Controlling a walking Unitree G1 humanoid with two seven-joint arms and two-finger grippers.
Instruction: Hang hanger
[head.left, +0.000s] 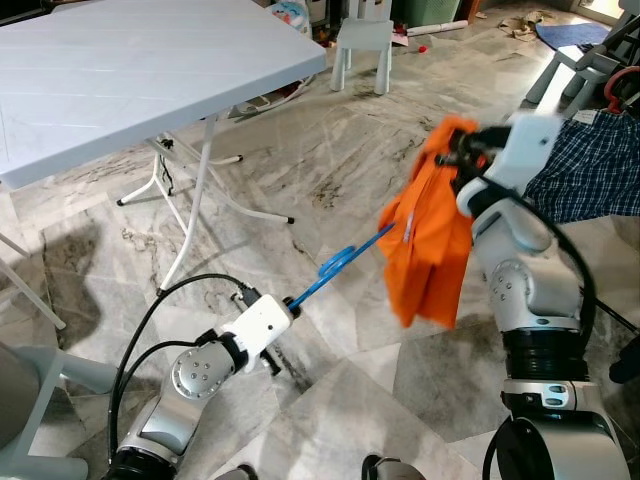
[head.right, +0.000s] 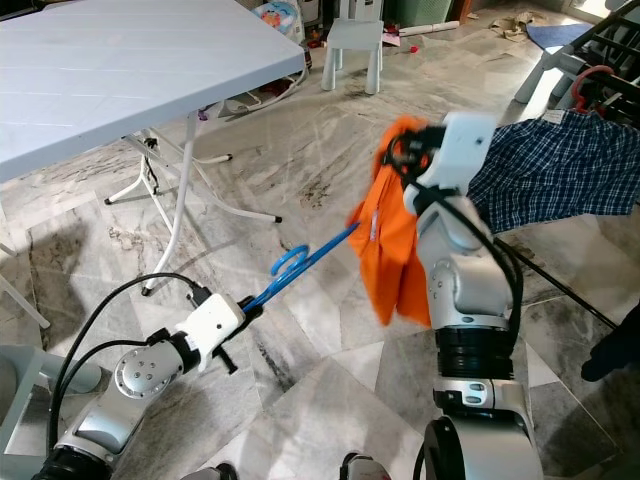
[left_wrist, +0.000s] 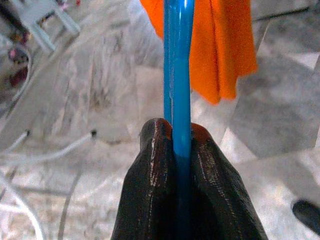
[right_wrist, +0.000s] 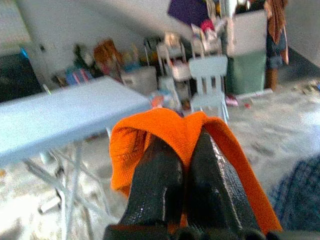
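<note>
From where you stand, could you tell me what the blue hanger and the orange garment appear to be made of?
The blue hanger, clamped in the left gripper, looks like moulded plastic: smooth, glossy, evenly coloured, with a lighter sheen along its bar. The orange garment, pinched by the right gripper, looks like soft matte fabric, probably cotton knit, since it drapes and folds limply; the exact fibre cannot be told.

A thin blue hanger (head.left: 340, 265) slants in the air, its far end close to an orange shirt (head.left: 432, 225).
</note>
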